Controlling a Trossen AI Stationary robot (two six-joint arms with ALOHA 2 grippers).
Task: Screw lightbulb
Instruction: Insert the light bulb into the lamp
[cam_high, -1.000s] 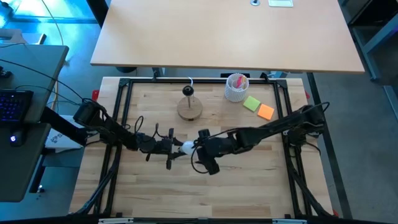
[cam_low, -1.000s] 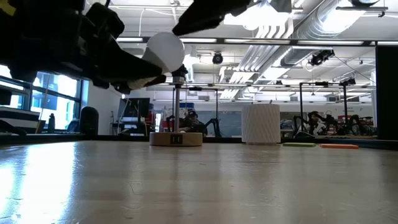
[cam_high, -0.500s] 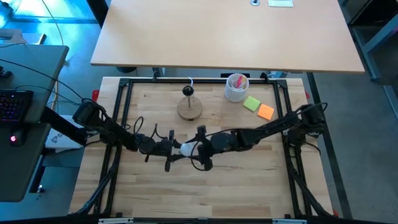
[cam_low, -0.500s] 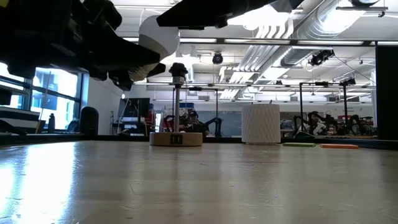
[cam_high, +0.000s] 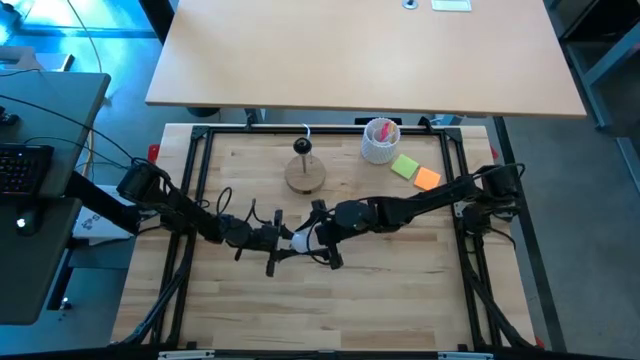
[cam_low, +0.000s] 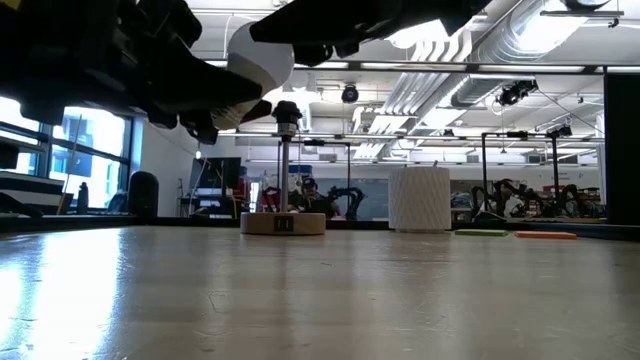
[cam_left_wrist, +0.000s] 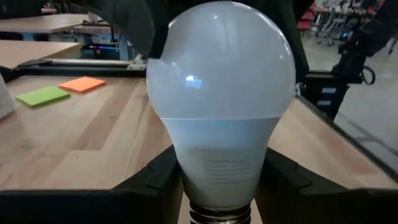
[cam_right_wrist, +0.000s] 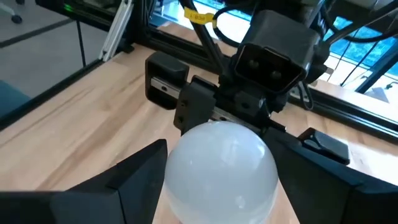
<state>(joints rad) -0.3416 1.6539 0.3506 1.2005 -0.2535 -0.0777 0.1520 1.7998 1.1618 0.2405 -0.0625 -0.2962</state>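
Observation:
The lightbulb is white with a grey screw base. It hangs level above the middle of the table, its globe toward the table's right. My left gripper is shut on it from the left. My right gripper is open, one finger on either side of the globe. The wooden disc stand rests on the table farther back, its dark socket on top of an upright post. My left gripper pinches the bulb's narrow neck, just above the screw base, between its two fingers. The fingers come level from the table's left and lie along the bulb. The bulb is lifted clear of the table. I cannot tell whether my right gripper's fingers touch the globe.
A white ribbed cup with pink contents stands at the back, right of the stand. Beside it lie a green note and an orange note. A black frame runs round the table's edges.
My right gripper has gone toward the table's left, tipping as it went, and its fingers now stand round the bulb's globe. Its opening has not changed.

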